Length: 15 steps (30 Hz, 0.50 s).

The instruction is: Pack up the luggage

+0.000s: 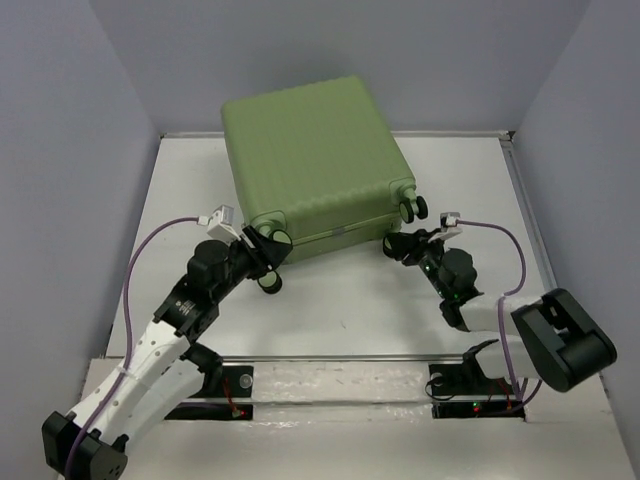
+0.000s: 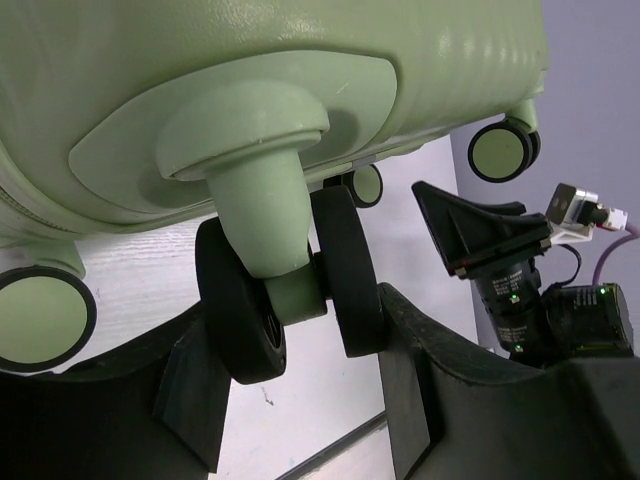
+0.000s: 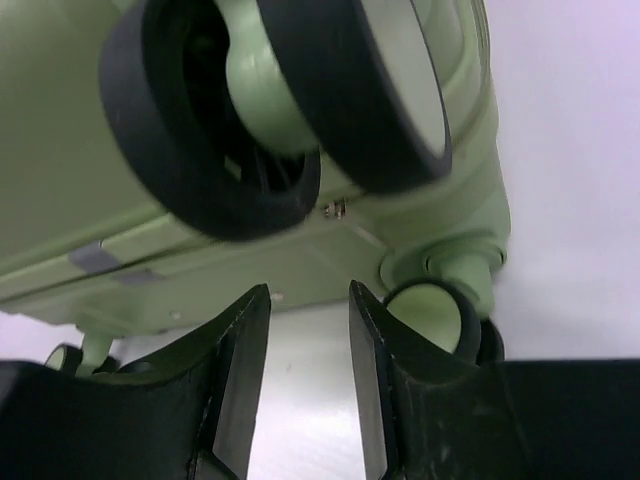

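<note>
The luggage (image 1: 315, 160), a light-green ribbed hard-shell suitcase, lies closed at the back middle of the table, its wheeled end facing me. My left gripper (image 1: 265, 255) is at its near left corner. In the left wrist view the left gripper (image 2: 297, 305) has its jaws closed against both sides of a black twin wheel (image 2: 350, 270) on a green stem. My right gripper (image 1: 395, 243) is at the near right corner. In the right wrist view the right gripper (image 3: 308, 290) is partly open and empty, below one wheel (image 3: 270, 110) and beside another (image 3: 440, 315).
The white table (image 1: 340, 310) has grey walls on three sides. A metal rail (image 1: 340, 357) runs along its near edge. The right arm's wrist camera (image 2: 520, 250) shows in the left wrist view, close to the suitcase's wheeled end.
</note>
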Available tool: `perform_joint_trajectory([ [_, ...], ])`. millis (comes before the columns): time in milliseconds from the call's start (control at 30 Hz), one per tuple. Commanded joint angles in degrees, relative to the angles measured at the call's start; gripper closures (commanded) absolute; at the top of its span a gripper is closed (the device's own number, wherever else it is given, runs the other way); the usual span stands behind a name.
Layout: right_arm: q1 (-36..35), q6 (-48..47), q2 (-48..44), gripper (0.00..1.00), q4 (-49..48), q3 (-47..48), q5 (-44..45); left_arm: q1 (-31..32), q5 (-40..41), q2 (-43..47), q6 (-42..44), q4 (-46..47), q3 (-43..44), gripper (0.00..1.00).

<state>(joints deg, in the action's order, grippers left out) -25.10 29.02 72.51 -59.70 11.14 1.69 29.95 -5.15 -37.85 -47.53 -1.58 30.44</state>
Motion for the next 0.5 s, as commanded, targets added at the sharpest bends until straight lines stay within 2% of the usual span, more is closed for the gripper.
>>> perform_joint_trajectory([
  [0, 0.3, -3.3, 7.2, 0.55, -20.3, 3.0, 2.4, 2.0, -8.6, 6.1, 1.9, 11.1, 1.6, 0.94],
  [167, 0.8, -5.4, 13.3, 0.53, -24.9, 6.2, 0.1, 2.0, -9.6, 8.2, 1.1, 10.1, 0.9, 0.94],
  [300, 0.8, -8.7, 14.6, 0.54, -24.1, 7.8, 1.4, 2.0, -9.7, 9.2, 0.9, 8.7, 1.2, 0.94],
  [467, 0.8, -9.3, 16.5, 0.64, -26.0, 8.3, 1.0, 2.0, -10.4, 9.6, -0.3, 9.1, 1.4, 0.94],
])
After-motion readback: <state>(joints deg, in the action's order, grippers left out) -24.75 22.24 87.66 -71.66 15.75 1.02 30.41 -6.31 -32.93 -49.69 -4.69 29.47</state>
